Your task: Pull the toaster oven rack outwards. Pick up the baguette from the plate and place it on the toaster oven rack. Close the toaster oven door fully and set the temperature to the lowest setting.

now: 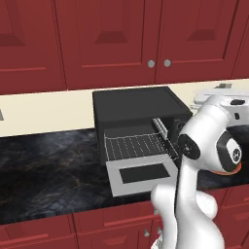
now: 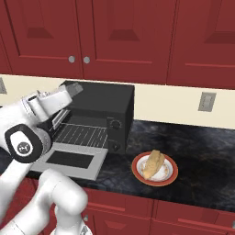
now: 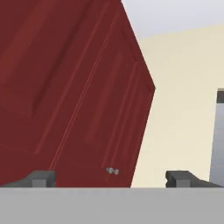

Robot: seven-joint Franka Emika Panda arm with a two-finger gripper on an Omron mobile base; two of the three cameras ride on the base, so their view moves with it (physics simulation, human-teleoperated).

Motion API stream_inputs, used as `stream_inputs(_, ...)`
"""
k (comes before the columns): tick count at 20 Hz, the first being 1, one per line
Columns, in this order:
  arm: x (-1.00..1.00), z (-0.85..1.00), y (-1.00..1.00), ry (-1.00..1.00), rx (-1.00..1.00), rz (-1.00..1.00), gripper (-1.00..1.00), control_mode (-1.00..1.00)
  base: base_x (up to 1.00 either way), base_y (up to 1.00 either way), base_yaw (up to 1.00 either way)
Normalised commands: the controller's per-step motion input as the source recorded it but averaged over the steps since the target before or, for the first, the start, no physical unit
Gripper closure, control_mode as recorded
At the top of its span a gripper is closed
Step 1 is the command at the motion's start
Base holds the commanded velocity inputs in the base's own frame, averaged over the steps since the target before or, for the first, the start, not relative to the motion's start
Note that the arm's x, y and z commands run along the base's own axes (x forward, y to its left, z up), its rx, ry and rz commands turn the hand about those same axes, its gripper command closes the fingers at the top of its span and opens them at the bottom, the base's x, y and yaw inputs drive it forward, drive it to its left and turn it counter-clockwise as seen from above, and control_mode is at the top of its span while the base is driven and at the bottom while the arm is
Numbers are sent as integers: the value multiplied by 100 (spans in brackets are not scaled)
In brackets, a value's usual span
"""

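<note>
Fingers (image 3: pixel 112 178) spread wide, nothing between them, aimed up at red cabinet doors (image 3: pixel 65 87) and cream wall (image 3: pixel 183 100) rather than at anything on the worktop. Raised to about the height of the oven's top, apparently between steps.

Largest first: red upper cabinets along the wall, cream backsplash beneath, then dark marbled worktop (image 2: pixel 202 160) running the full width, red lower cabinets along its front edge.

Toaster oven (image 2: pixel 103 103): black box set at the back of the worktop against the wall, two round knobs (image 2: pixel 116 124) on its right-hand panel, one above the other.

Toaster oven door (image 1: pixel 141 174): grey panel with dark window, folded down flat and reaching toward the worktop's front edge, leaving the cavity open for loading.

Toaster oven rack (image 1: pixel 133 146): silver wire grid, seen at the mouth of the cavity above the lowered door, seemingly drawn forward; exactly how far out, hard to tell. Bare, no bread on it.

Plate (image 2: pixel 154 179): white with orange-red rim, near the worktop's front edge, just to the right of the oven.

Baguette (image 2: pixel 153 164): short tan piece lying on the plate, untouched.

Judged from this: rack step looks done, bread pickup not yet done; door closing and temperature knob still to come.
</note>
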Motion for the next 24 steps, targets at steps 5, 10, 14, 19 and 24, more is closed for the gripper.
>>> stream_inputs(5,-44,0,-30,3,54,-5,-100,-100,0,0,0)
stream_inputs(10,-20,-4,-19,15,57,-1,-100,-100,0,0,0)
stream_inputs(14,0,-42,-5,16,46,0,-100,-100,0,0,0)
stream_inputs(19,2,-80,-22,7,40,1,-100,-100,0,0,0)
stream_inputs(24,22,-48,-11,17,9,6,-100,-100,0,0,0)
